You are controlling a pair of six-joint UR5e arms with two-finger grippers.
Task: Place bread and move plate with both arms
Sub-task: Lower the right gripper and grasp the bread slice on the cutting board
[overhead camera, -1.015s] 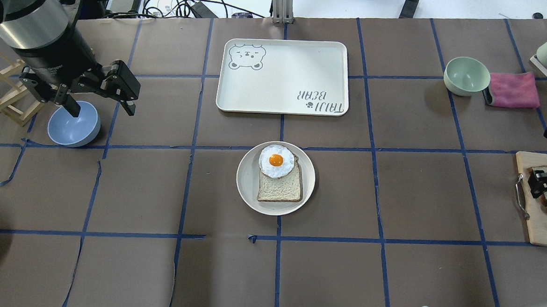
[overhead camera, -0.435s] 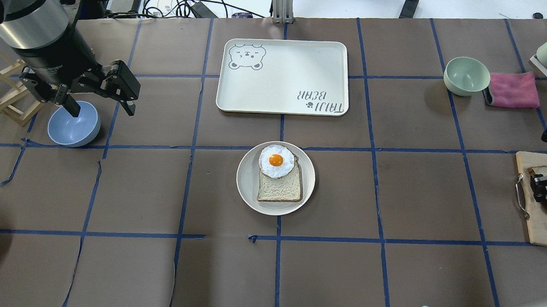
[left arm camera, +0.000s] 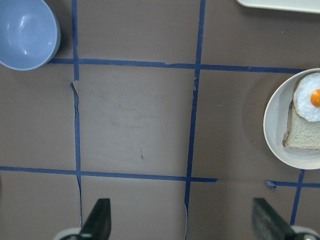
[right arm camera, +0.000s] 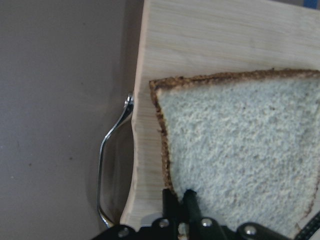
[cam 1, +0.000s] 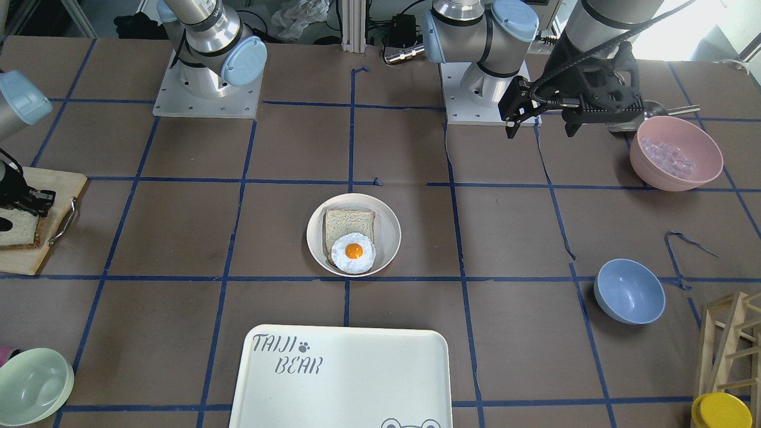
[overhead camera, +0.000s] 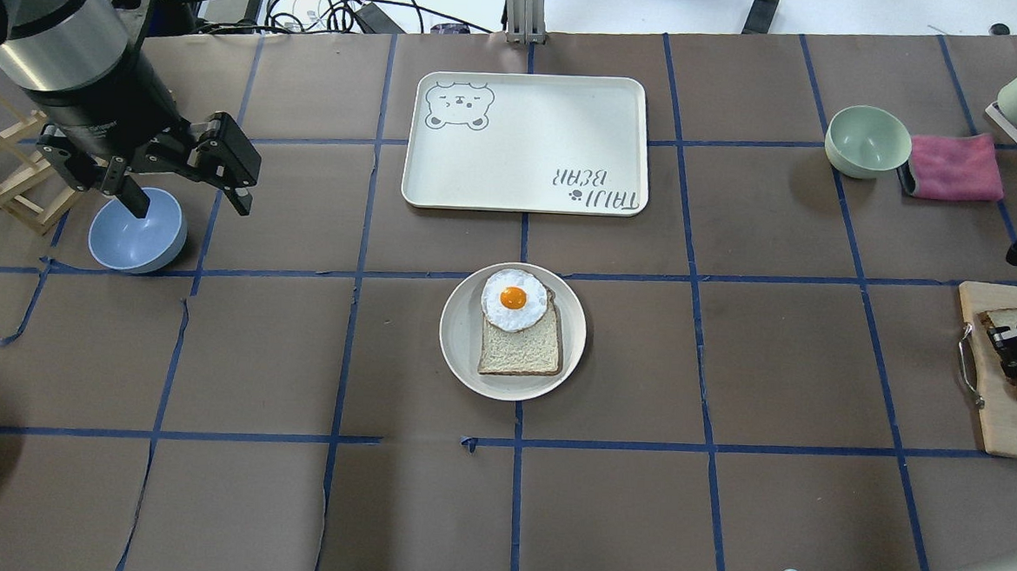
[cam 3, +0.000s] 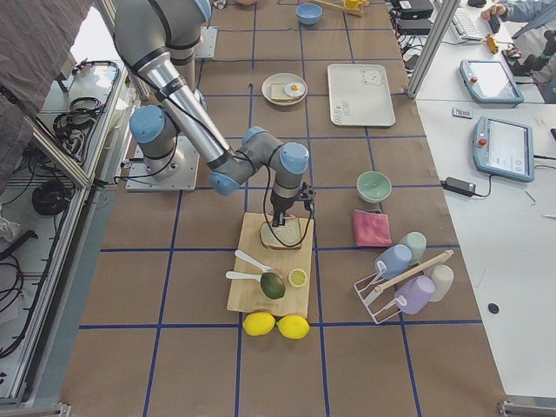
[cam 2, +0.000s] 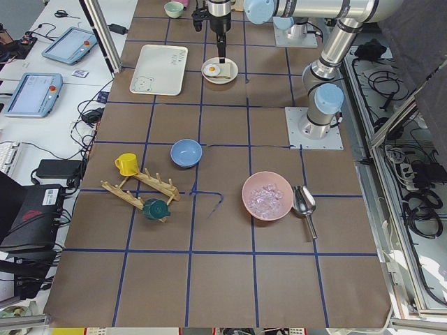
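Soft, light, easily torn bread (right arm camera: 240, 150), pinched at its crust edge in the closed right hand (right arm camera: 181, 202); safer gripped deeper. Left hand (overhead camera: 190, 210) spread open.

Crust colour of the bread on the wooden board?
Dark brown, on the bread; clearest in the right wrist view.

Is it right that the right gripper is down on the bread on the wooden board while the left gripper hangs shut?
Not quite: the left gripper is open, fingertips wide apart in the left wrist view. The right gripper is on the bread on the wooden board.
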